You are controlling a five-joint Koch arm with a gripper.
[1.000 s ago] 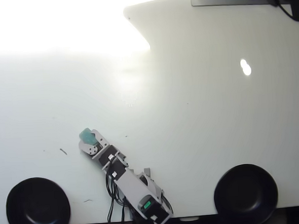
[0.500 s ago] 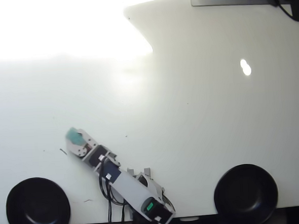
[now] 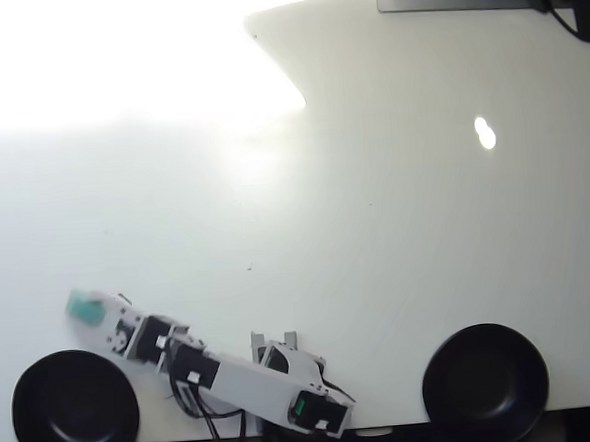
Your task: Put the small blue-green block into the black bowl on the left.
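Carrying the small blue-green block clamped in its end effector, the arm reaches toward ten o'clock over the desk, just above the black bowl (presumably lining up a drop).

The arm is pale grey with black servo blocks, black cables (bunched underneath) and one small green-lit square near its base.
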